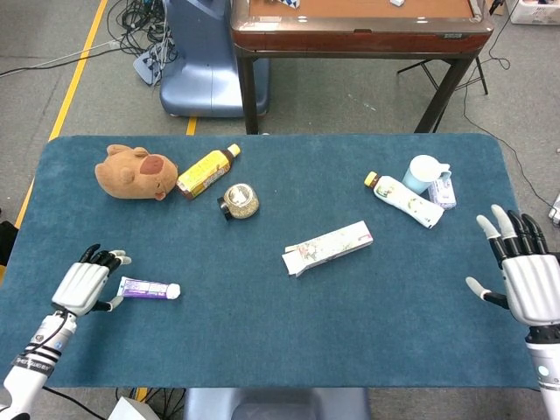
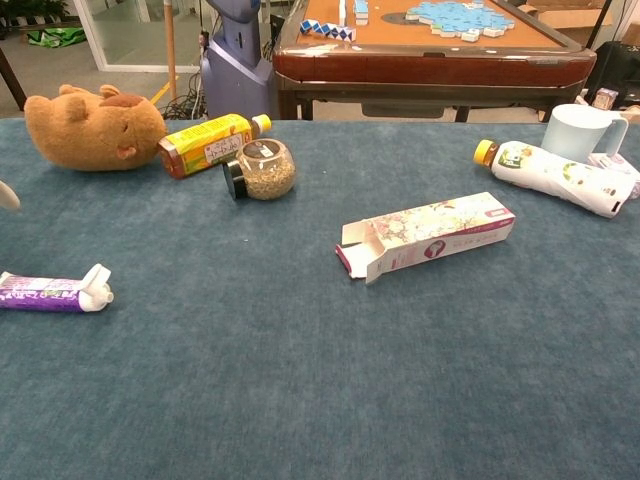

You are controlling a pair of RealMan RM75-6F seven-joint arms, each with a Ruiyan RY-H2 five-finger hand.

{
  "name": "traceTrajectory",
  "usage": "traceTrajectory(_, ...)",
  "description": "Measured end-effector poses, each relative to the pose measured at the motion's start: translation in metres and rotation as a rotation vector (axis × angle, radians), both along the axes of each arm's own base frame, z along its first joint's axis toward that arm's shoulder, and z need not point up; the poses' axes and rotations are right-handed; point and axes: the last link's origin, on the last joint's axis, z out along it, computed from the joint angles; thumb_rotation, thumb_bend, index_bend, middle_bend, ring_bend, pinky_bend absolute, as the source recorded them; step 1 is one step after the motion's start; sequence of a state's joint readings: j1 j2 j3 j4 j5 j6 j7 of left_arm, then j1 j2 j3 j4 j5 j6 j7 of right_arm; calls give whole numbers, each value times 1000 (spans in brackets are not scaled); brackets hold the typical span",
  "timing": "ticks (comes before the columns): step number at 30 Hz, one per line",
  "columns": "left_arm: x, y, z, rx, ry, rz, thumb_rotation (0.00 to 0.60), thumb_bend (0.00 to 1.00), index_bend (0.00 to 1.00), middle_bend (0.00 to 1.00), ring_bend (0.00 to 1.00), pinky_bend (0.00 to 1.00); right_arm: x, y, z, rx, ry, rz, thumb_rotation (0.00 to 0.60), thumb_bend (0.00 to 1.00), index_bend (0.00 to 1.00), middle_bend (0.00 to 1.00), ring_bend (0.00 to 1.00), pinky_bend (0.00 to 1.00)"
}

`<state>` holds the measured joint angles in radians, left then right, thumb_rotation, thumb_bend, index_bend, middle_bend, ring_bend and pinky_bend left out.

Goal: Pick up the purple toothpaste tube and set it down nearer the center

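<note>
The purple toothpaste tube (image 1: 147, 288) with a white cap lies flat near the table's left front; the chest view shows the tube (image 2: 50, 291) at the left edge. My left hand (image 1: 86, 284) hovers just left of the tube's tail, fingers apart, holding nothing. In the chest view only a fingertip (image 2: 7, 195) of that hand shows. My right hand (image 1: 523, 278) sits at the table's right edge, fingers spread and empty, far from the tube.
An open toothpaste box (image 1: 327, 247) lies at the center. A plush toy (image 1: 134, 171), yellow bottle (image 1: 206, 171) and small jar (image 1: 239, 201) lie at the back left. A white bottle (image 1: 407, 200) and a cup (image 1: 424, 172) are at the back right.
</note>
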<state>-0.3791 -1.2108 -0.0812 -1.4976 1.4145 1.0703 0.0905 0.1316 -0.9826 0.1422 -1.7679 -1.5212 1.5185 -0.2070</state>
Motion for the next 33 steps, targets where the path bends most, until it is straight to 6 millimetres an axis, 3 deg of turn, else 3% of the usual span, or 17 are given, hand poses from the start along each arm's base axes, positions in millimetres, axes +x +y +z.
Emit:
traceTrajectory(23, -1, 2, -57, -12, 13, 9, 600, 208, 310, 273, 209, 131, -16, 11, 3, 10, -39, -44, 600, 0, 0, 0, 0, 0)
traceTrajectory(33, -5, 10, -68, -6, 60, -22, 600, 208, 312, 274, 209, 131, -18, 15, 5, 5, -43, -53, 600, 0, 0, 0, 0, 0)
